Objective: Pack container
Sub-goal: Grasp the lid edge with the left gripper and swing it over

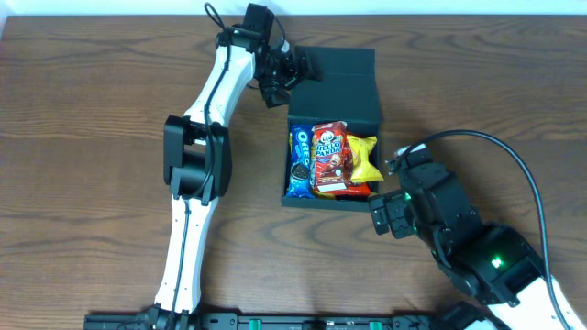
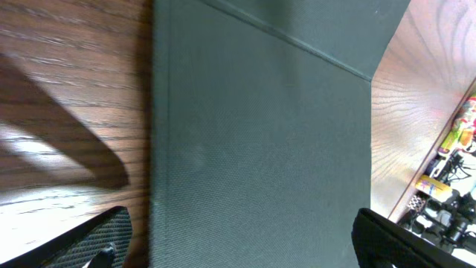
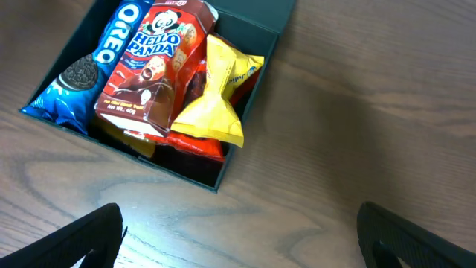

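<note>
Left gripper [image 2: 242, 223] is hovering with fingers spread wide, straddling the lid [image 2: 260, 134] without clamping it; overhead it is sitting at the lid's 9 o'clock edge. The lid is lying open at 12 o'clock of the container [image 1: 326, 202], which is resting mid-table [image 1: 92, 110]. Right gripper [image 3: 239, 212] is also hanging with fingers apart and nothing between them, over bare wood at about 4 o'clock off the container's near corner. Inside, the Oreo packet [image 3: 85, 71] is sitting at the 9 o'clock side, the Hello Panda packet [image 3: 152, 67] in the middle, and the yellow packet [image 3: 212, 97] at 3 o'clock, overlapping and looking to be riding above the rim. Likely next step is swinging the lid shut. Risk: the lid is likely catching on the bulging packets and popping back. The container could also be sliding, since nothing is bracing it.
</note>
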Motion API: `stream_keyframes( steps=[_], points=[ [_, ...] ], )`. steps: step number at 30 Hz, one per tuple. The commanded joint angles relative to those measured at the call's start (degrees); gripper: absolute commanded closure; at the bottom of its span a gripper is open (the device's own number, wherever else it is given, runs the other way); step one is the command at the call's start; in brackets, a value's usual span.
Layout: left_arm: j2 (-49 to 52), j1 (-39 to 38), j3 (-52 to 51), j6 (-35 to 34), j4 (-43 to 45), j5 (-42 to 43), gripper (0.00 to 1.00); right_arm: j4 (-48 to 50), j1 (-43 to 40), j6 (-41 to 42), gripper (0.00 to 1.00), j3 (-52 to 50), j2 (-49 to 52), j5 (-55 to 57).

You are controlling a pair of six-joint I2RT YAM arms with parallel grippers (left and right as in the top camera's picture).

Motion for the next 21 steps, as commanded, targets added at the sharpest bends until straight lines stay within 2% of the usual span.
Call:
stream_keyframes(
  steps=[1,9,17,21],
  points=[
    [1.22,0.63,0.76,2.14,-0.07,2.01,0.05,-0.13,-0.79,0.09,0.01,-0.22,-0.09,0.09],
    [1.22,-1.18,0.76,3.10,3.80,10.38,0.05,-0.13,-0.79,0.09,0.01,-0.22,-0.09,0.07],
    [1.22,-2.54,0.76,3.10,3.98,13.49,0.05,-0.15,-0.79,0.09,0.01,-0.22,-0.09,0.07],
    [1.22,-1.99,0.76,2.95,1.77,11.65,0.05,-0.22,-0.79,0.09,0.01,-0.22,-0.11,0.07]
  ],
)
